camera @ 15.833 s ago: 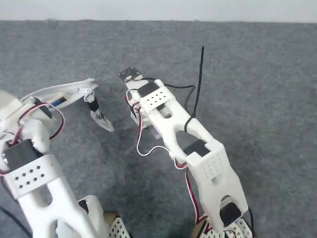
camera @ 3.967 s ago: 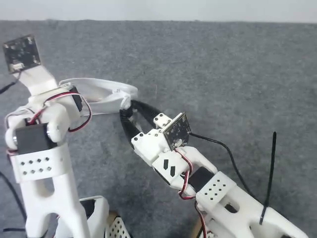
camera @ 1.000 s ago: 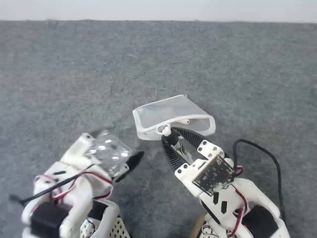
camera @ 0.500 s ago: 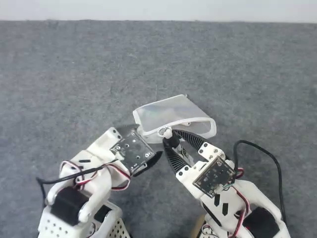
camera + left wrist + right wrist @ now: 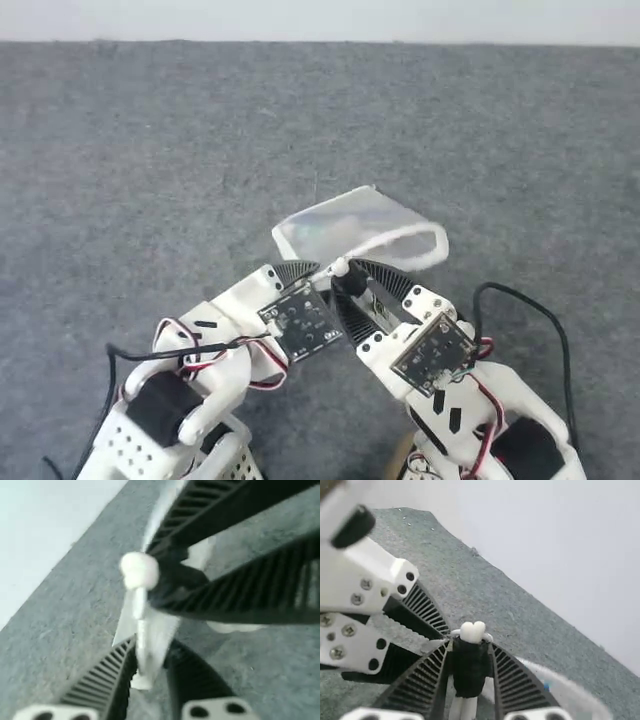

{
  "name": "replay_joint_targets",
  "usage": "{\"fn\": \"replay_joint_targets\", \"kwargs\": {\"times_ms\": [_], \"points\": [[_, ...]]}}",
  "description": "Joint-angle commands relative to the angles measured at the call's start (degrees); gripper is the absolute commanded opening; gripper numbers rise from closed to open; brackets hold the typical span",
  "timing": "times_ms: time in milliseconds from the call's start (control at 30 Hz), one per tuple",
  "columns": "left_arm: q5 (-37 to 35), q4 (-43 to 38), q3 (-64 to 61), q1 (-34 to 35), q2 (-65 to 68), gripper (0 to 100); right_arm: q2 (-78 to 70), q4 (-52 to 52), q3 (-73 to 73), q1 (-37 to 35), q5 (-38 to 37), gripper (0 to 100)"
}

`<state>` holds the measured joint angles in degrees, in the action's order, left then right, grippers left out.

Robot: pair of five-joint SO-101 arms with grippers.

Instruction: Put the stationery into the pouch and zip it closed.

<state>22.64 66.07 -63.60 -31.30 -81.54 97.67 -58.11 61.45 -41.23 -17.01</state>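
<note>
A translucent white mesh pouch [image 5: 350, 225] is held up above the grey carpet in front of both arms. My right gripper [image 5: 345, 287] is shut on the zipper pull [image 5: 469, 667], a black tab with a white bead [image 5: 472, 630] at its tip. My left gripper [image 5: 150, 647] sits right beside it, closing on the pouch's near edge [image 5: 142, 630]. In the left wrist view the right gripper's ribbed black fingers [image 5: 235, 585] cross above, with the bead [image 5: 139, 570] between them. The pouch's rim [image 5: 570, 692] shows a small blue speck through the mesh; its contents are otherwise hard to make out.
Grey carpet [image 5: 150, 150] covers the whole table, with open room left, right and beyond the pouch. A black cable [image 5: 540, 320] loops beside the right arm's base. The two arms' wrists stand close together at the pouch's near end.
The left arm swung in from the lower left to the pouch and is closing on its near edge. The pouch's open rim shifted slightly right. The right gripper kept its hold on the zipper pull.
</note>
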Motion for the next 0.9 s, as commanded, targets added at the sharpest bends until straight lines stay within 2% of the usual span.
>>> {"fn": "replay_joint_targets", "kwargs": {"times_ms": [0,167,367,467,667,867], "points": [[-0.26,-1.76,0.66,-0.09,-1.14,1,-0.13,1.63,-2.81,3.74,-0.88,0.6],[-6.95,-1.85,0.57,2.29,-1.14,1,-0.13,4.09,-2.81,9.80,-0.88,0.6],[-7.56,-5.27,-1.45,7.91,-1.14,1,-0.22,5.41,-2.11,10.95,-1.41,0.6],[-7.56,-6.24,-2.86,8.35,-1.14,1,-0.22,9.10,1.14,10.95,-5.19,0.6],[-7.56,-6.24,-3.12,8.35,-1.14,1,-2.86,12.26,2.29,11.47,-5.27,0.6],[-7.38,-6.51,-3.74,8.35,-1.14,1,-10.86,16.92,-0.09,18.77,1.76,0.6]]}}
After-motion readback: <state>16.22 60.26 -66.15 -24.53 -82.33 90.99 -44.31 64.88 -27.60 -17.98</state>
